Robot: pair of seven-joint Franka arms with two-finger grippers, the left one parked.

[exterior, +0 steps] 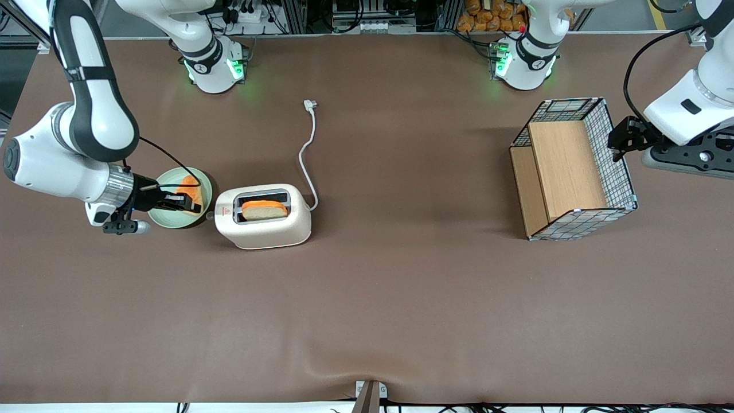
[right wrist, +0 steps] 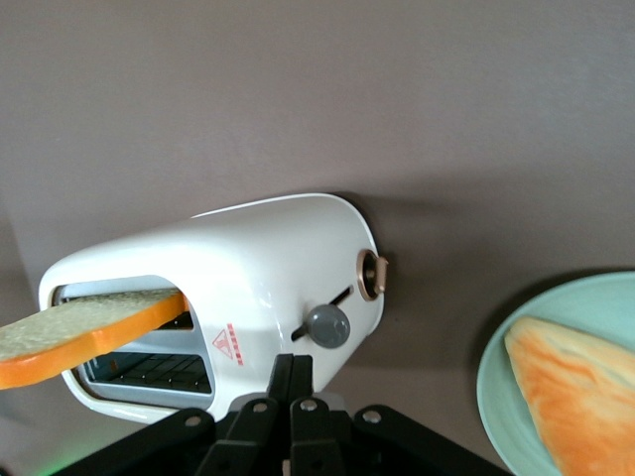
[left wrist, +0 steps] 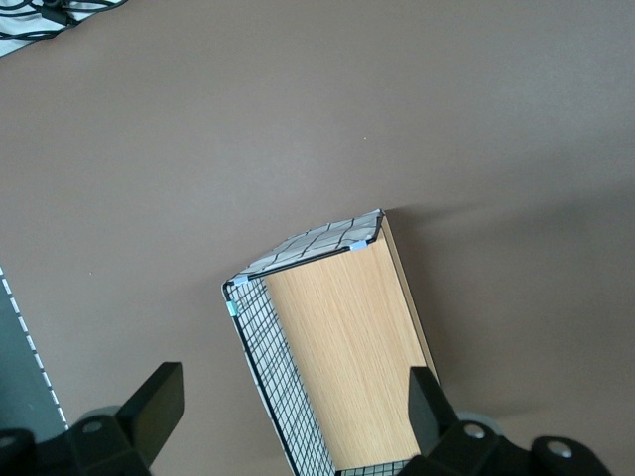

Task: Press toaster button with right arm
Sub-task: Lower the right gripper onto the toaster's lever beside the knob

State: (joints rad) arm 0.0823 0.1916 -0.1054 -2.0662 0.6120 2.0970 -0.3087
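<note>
The cream-white toaster (exterior: pixel 264 221) stands on the brown table with a bread slice (exterior: pixel 264 210) sticking up from one slot. Its button (exterior: pixel 210 216) juts from the narrow end by the red triangle. My right gripper (exterior: pixel 193 205) is shut and empty, well above a green plate, close beside that narrow end. In the right wrist view the shut fingertips (right wrist: pixel 294 364) are just short of the toaster (right wrist: pixel 268 258), close to the red triangle (right wrist: pixel 228 345) and the grey round lever button (right wrist: pixel 327 325) on its slit. A bronze-rimmed dial (right wrist: pixel 372 275) sits beside it.
A green plate (exterior: pixel 172 224) with an orange-crusted bread slice (exterior: pixel 191 189) lies under my gripper; it also shows in the right wrist view (right wrist: pixel 496 382). The toaster's white cord (exterior: pixel 309 155) runs away from the front camera. A wire-and-wood basket (exterior: pixel 573 169) lies toward the parked arm's end.
</note>
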